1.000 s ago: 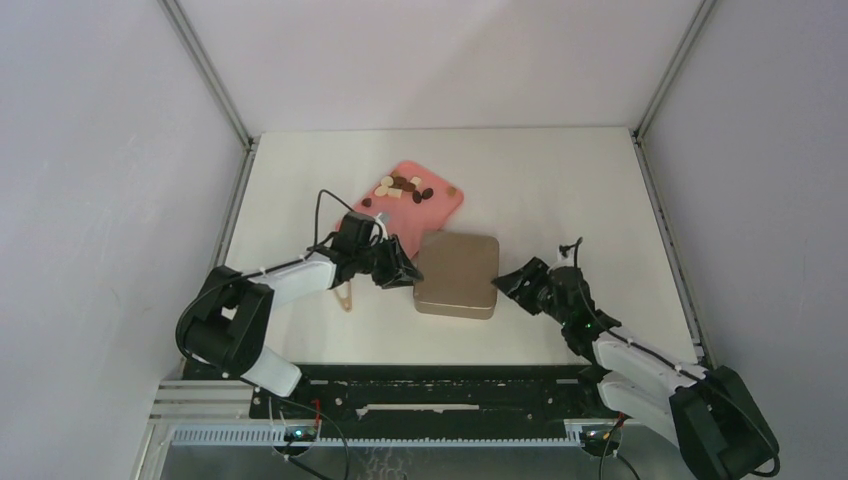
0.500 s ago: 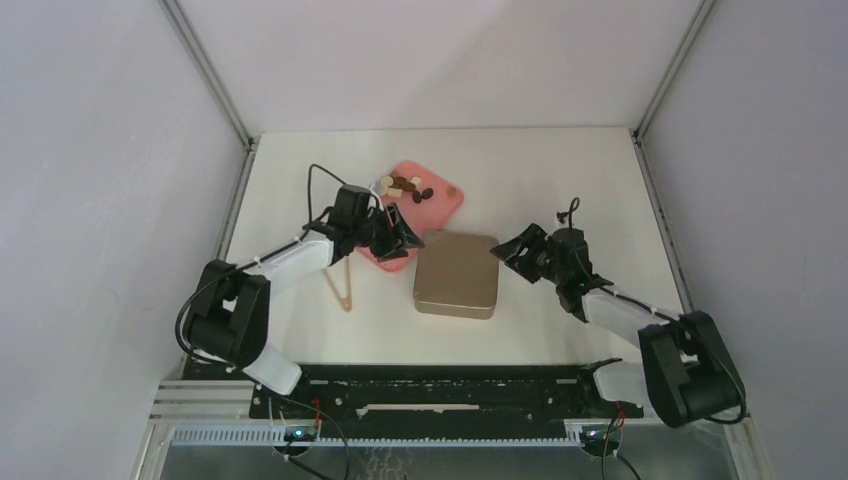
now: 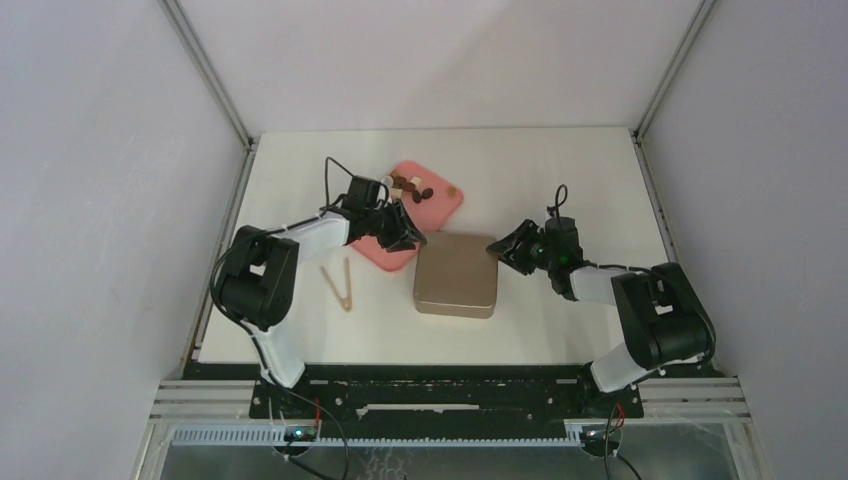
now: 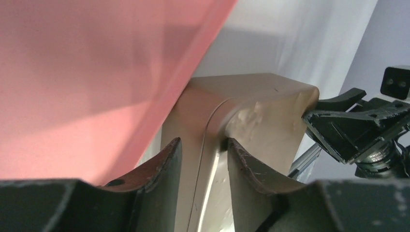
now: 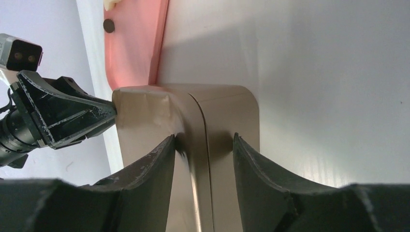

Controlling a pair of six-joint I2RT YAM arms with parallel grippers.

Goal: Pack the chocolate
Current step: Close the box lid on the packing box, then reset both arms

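The chocolate (image 3: 408,187) is a small heap of dark brown, mid brown and cream candies on a pink tray (image 3: 446,205). One dark piece (image 5: 109,25) shows in the right wrist view. The square tan tin (image 3: 457,280) sits shut in front of the tray. My left gripper (image 3: 410,240) is open at the tin's far left corner, its jaws either side of the lid seam (image 4: 203,145). My right gripper (image 3: 503,250) is open at the far right corner, likewise either side of the seam (image 5: 204,137). Neither holds anything.
Thin wooden tongs (image 3: 340,283) lie on the white table left of the tin. The pink tray (image 4: 72,72) touches the tin's far left corner (image 4: 261,111). Grey walls enclose the table on three sides.
Both grippers have moved away from me along the tin's sides to its two far corners. The tin, the tray and the tongs have not moved.
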